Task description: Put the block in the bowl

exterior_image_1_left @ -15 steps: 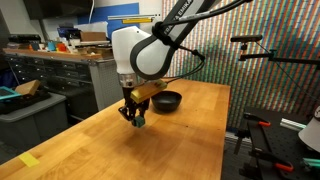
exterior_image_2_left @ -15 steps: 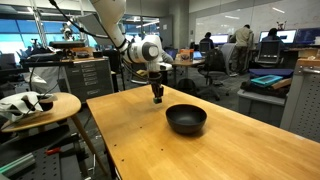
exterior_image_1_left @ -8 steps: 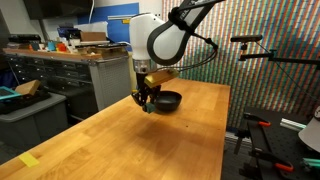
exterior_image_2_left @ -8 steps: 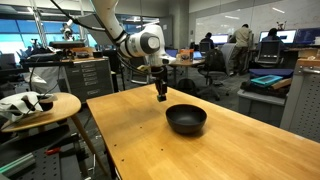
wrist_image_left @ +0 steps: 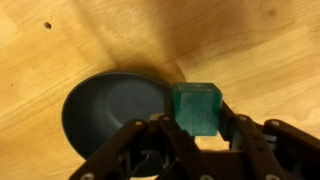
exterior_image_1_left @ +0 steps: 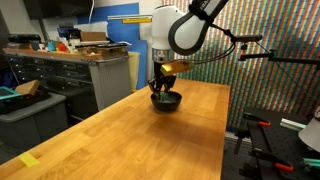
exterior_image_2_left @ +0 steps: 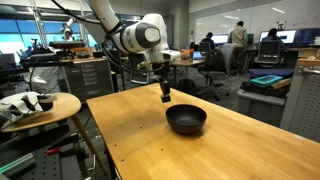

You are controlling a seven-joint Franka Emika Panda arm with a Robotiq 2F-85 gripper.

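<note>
Wooden table (exterior_image_1_left: 130,135), yellow tape patch (exterior_image_1_left: 28,160)

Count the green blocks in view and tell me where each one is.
1. The green block is gripped in the hand, above the table near the edge of the black bowl. The cluttered cabinets behind could hide others.

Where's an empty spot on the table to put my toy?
The table is bare wood from the bowl to the yellow tape at its near corner. It is crowded only by the bowl, where the tool hangs holding the block.
</note>
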